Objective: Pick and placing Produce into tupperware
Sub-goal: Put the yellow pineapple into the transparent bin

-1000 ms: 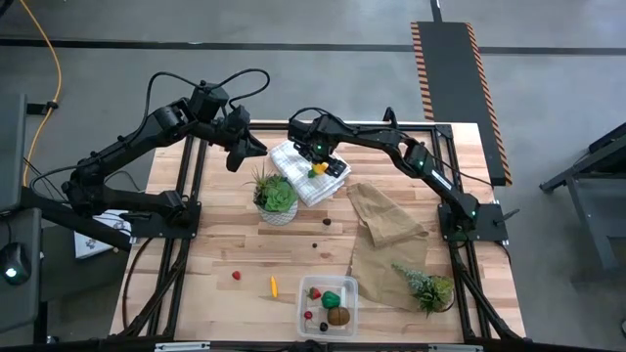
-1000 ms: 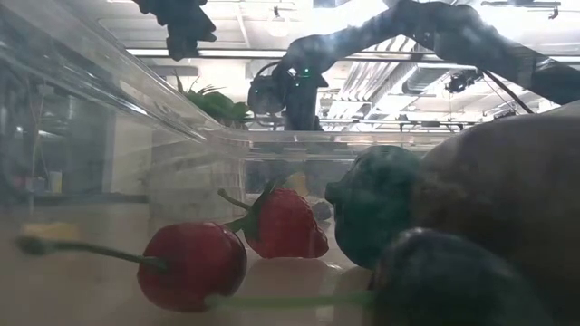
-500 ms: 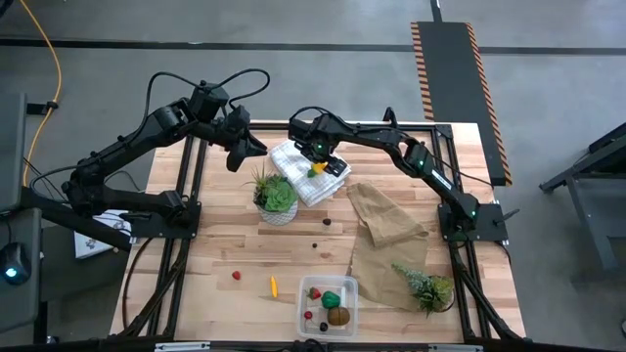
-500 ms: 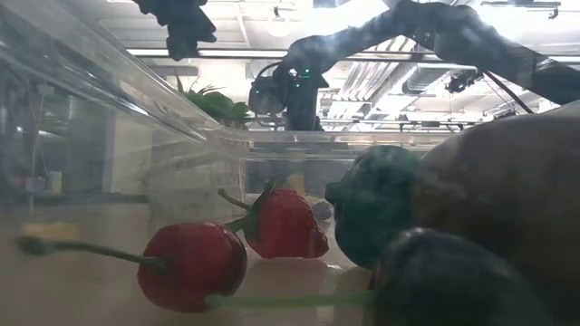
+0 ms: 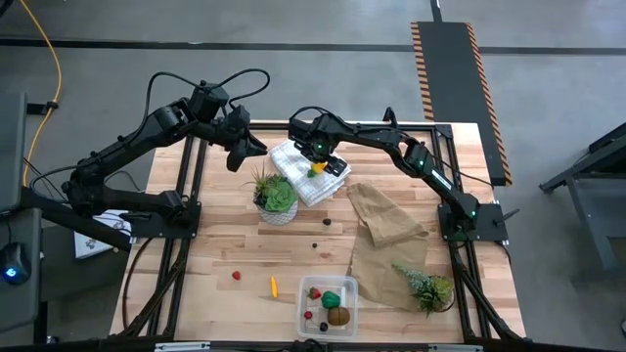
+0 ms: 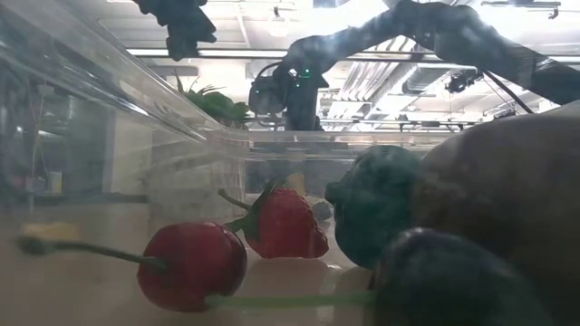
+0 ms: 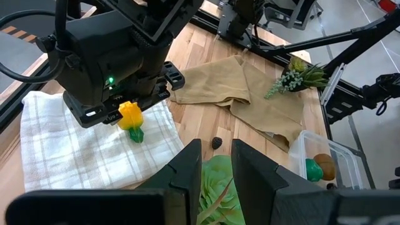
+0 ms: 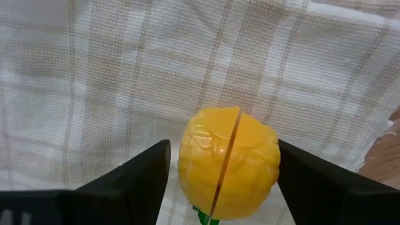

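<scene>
table (image 5: 215, 256) w/ white cloth (image 5: 298, 184) at 12 o'c | tupperware (image 5: 329, 303) sitting at 6 o'c edge, partly filled | R gripper (image 8: 215, 164) hovering over cloth, my fingers (image 8: 134, 172) apart, bracketing yellow toy flower (image 8: 229, 162), not clamped | I'm judging: keep flower centred, close gently, lift straight so cloth isn't snagging | L gripper (image 7: 215, 164) idling at 11 o'c over potted succulent (image 5: 274, 196), fingers slightly apart
</scene>
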You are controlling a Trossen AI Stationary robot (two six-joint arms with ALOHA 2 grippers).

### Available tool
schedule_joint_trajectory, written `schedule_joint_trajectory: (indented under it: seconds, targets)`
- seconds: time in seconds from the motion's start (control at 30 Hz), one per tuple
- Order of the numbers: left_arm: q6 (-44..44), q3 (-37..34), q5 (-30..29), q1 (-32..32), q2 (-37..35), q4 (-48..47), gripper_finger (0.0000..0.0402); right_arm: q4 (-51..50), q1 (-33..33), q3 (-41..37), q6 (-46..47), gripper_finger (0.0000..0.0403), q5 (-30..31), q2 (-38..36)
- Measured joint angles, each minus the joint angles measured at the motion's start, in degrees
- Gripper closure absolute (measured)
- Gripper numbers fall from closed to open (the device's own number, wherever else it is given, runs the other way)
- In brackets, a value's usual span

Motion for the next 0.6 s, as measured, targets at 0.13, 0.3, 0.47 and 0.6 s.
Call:
schedule_joint_trajectory:
  seconds: [0.13, 0.3, 0.47, 0.6]
  targets:
    - [0.00, 0.00, -0.02, 0.00, 0.00, 0.02, 0.0325, -0.01, 0.00, 0.00, 0.00, 0.0140, 0.01, 0.00]
    - [0.00, 0.00, -0.02, 0.00, 0.02, 0.00, 0.0325, 0.00, 0.00, 0.00, 0.00, 0.0156, 0.02, 0.00]
    - [0.00, 0.00, -0.02, 0.00, 0.02, 0.02, 0.0325, 0.00, 0.00, 0.00, 0.02, 0.0189, 0.02, 0.00]
    - [0.00, 0.00, -0.02, 0.00, 0.02, 0.01, 0.0325, 0.00, 0.01, 0.00, 0.00, 0.0204, 0.03, -0.02]
